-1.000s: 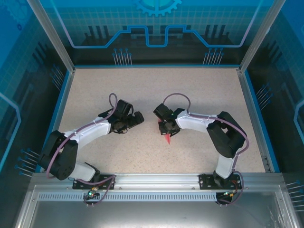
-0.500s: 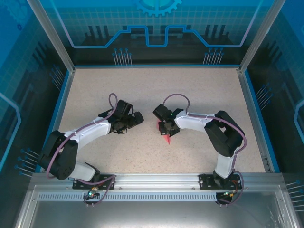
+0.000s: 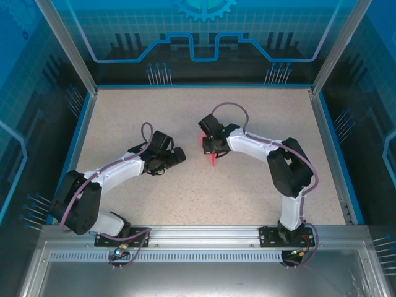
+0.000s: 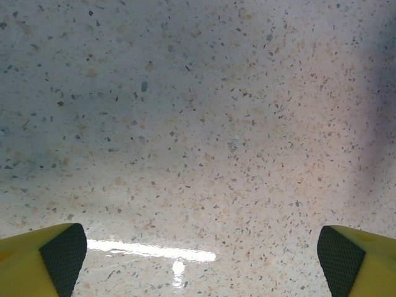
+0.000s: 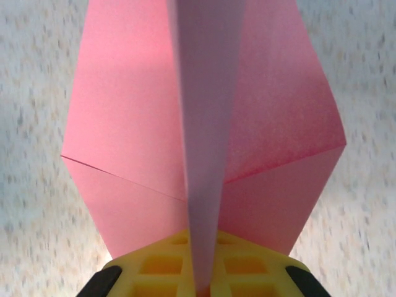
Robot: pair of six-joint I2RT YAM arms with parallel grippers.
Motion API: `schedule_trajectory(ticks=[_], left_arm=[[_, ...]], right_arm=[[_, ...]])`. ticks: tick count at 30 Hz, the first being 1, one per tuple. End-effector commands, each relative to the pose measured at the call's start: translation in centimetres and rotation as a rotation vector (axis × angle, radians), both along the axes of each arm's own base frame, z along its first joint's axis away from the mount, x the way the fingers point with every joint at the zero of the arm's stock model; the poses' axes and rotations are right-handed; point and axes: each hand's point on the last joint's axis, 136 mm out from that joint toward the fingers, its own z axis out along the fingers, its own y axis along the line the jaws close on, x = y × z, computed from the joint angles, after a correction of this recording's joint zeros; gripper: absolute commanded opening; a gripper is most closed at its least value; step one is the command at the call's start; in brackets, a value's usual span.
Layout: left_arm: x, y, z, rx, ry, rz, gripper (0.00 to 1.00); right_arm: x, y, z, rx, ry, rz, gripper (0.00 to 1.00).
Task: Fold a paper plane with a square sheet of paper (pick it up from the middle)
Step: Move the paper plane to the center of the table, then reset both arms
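Observation:
The square sheet of paper is folded into a pink-red paper plane, and my right gripper is shut on it near the table's middle. In the right wrist view the paper plane spreads two wings away from the yellow fingers. Its centre fold stands upright, pinched in my right gripper. My left gripper sits left of the plane, apart from it. In the left wrist view the left gripper is open wide over bare speckled table, its dark pads far apart with nothing between them.
The speckled table is bordered by a blue rim and clear walls. A metal rail at the near edge carries both arm bases.
My right gripper has carried the paper plane away from the near edge, toward the far side and slightly left. The left arm has barely moved.

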Motion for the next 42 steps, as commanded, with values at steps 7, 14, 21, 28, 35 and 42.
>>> schedule_trajectory(ticks=[7,14,21,28,35,42], left_arm=[[-0.3,0.6,0.3,0.031,0.000,-0.014,0.99],[-0.4,0.5,-0.1,0.032,0.012,-0.015,0.99],[-0.3,0.4,-0.4,0.032,0.021,-0.019,0.99],[0.1,0.6,0.4,0.057,0.006,-0.029,0.99],[2.8,3.2,4.9,0.248,-0.089,-0.014,0.99],[5.8,6.3,10.6,0.402,-0.247,0.016,0.99]], right_arm=[[4.0,-1.6,-3.5,-0.070,0.060,-0.023,0.09],[4.0,-2.1,-5.5,-0.107,0.101,-0.042,0.13],[3.0,-2.5,-8.0,-0.128,0.156,-0.060,0.17],[4.1,-2.1,-4.0,-0.101,0.098,-0.077,0.28],[4.8,-2.2,7.2,0.040,-0.076,-0.110,0.56],[3.5,-8.2,15.2,0.096,-0.244,-0.208,0.83]])
